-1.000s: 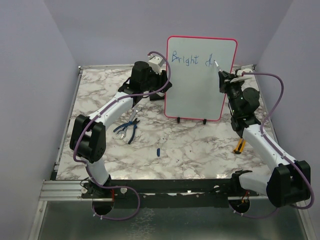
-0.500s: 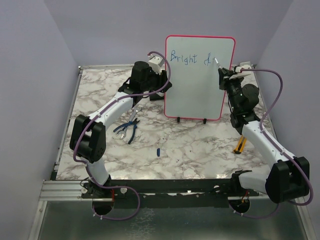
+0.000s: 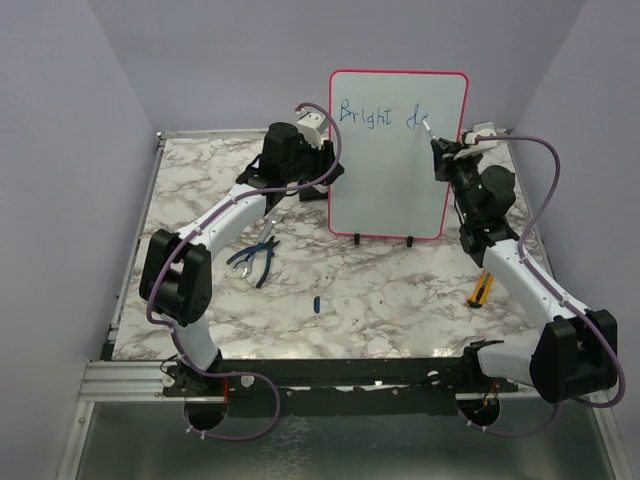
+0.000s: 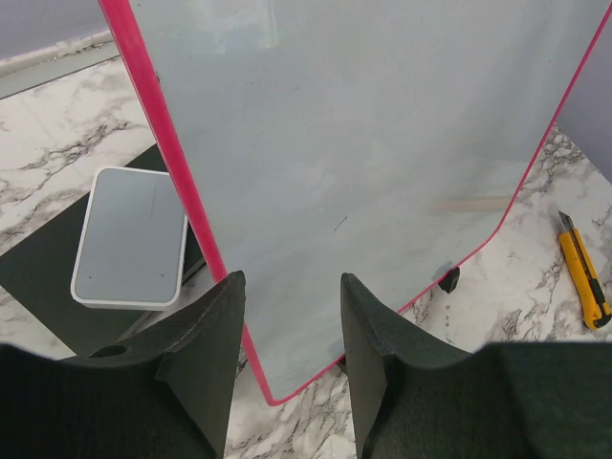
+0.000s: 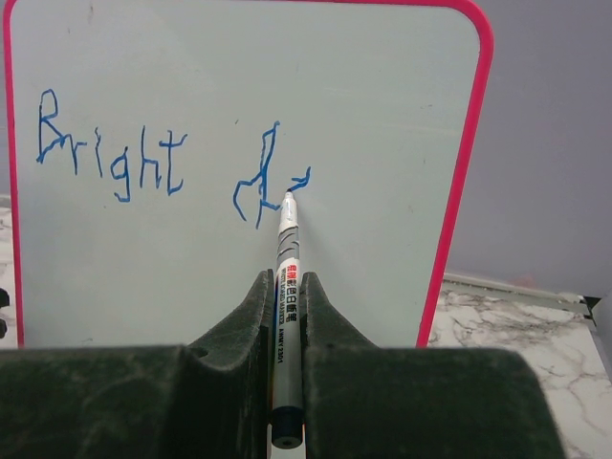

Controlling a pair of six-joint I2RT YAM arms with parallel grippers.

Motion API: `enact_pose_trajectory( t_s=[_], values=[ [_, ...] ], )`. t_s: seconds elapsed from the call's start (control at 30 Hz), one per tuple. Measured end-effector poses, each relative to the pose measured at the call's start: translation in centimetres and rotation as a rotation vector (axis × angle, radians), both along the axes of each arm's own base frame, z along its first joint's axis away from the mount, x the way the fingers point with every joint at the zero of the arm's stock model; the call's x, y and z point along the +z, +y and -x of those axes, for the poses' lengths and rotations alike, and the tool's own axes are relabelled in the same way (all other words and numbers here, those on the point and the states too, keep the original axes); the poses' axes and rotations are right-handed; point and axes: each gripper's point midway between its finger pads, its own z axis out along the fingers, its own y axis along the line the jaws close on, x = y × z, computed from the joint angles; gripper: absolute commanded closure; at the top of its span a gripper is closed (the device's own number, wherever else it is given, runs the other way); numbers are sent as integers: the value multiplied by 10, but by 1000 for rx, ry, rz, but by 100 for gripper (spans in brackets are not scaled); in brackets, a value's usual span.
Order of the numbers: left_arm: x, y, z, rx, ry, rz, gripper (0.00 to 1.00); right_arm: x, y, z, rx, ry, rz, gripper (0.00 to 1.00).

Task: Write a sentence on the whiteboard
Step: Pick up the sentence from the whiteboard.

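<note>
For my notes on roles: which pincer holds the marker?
The right pincer: it is shut on the marker, whose tip is at the whiteboard. The left pincer stands open at its edge.

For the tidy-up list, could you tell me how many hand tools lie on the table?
2. Blue-handled pliers lie front-left of the whiteboard; a yellow utility knife lies on the right, beside the right arm. More could be hidden behind the whiteboard.

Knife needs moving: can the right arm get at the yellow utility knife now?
Probably not yet. The yellow utility knife lies unobstructed beside that arm, but the right gripper has its jaws shut on the marker, tip at the whiteboard.
</note>
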Motion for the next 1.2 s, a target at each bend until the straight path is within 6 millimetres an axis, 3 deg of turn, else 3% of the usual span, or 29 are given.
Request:
enact_pose_trajectory(
  t_s=[0.4, 1.2],
  values=[
    [0, 0, 0, 1, 3, 2, 54, -5, 0, 0, -1, 22, 4, 99],
    [0, -1, 1, -1, 6, 6, 54, 2, -9, 1, -47, 7, 3, 99]
  ],
)
